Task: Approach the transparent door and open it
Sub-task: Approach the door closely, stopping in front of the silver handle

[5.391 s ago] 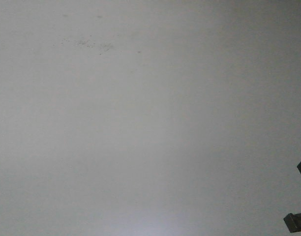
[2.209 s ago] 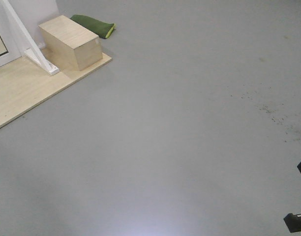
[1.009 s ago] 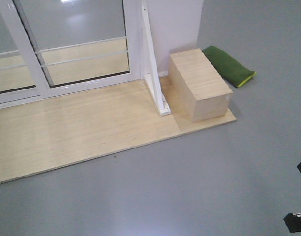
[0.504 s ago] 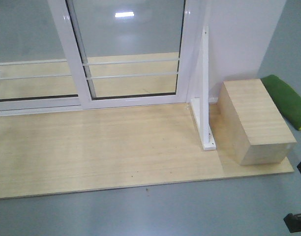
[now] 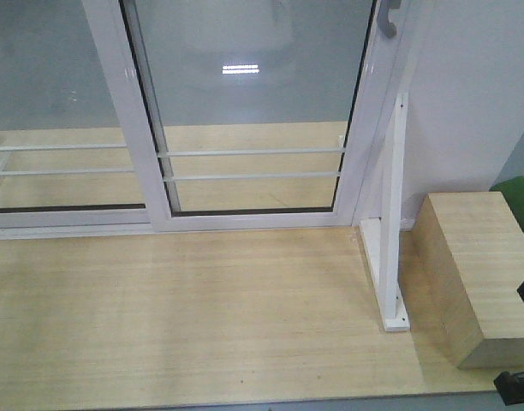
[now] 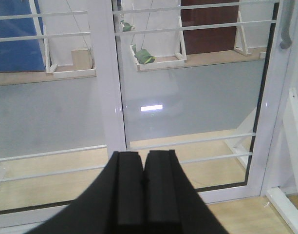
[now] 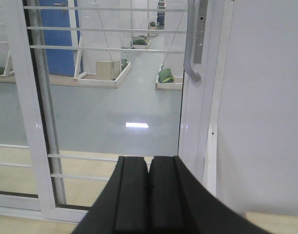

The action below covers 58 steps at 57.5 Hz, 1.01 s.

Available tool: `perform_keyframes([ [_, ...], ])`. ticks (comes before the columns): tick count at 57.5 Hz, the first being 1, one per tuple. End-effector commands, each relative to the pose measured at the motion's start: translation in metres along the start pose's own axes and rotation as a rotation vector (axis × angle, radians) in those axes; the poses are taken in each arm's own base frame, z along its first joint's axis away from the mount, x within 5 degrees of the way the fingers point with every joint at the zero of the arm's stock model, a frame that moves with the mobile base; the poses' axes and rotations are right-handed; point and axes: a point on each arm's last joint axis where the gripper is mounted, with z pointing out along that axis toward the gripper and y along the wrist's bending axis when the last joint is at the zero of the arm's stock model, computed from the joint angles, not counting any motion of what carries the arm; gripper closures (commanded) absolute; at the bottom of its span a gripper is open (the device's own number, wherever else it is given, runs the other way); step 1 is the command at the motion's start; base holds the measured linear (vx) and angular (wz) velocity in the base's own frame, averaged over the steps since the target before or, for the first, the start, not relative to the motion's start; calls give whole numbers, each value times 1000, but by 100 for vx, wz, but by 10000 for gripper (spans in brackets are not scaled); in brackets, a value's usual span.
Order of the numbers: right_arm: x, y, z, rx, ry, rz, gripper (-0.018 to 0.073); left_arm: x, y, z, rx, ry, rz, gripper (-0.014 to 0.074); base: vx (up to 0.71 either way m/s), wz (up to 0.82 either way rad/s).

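The transparent door is the right-hand glass panel in a white frame, with two thin white bars across its lower part. It stands closed against the right jamb. Its grey hook-ended handle shows at the top right of the front view and as the handle in the right wrist view. The left wrist view shows the door ahead, with the handle at the far right. My left gripper and right gripper are both shut and empty, held short of the glass.
A pale wooden platform lies in front of the door. A white angled brace and a wooden box stand at its right, with a green cushion behind. A handle-less glass panel is at the left.
The front view has swung from bare grey floor round to the door and drawn closer. The door now fills the upper view and its handle has come into sight. Both grippers stay shut.
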Motion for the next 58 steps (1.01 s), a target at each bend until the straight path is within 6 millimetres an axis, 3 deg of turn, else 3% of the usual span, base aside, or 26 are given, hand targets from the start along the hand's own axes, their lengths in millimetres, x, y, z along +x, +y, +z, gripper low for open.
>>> perform_keyframes([
  [1,-4,0,-1,3,-86,-10,559,0,0,1,2,-68,-7,593,46,-3],
  [58,-4,0,-1,3,-86,-10,559,0,0,1,2,-68,-7,593,35,2],
])
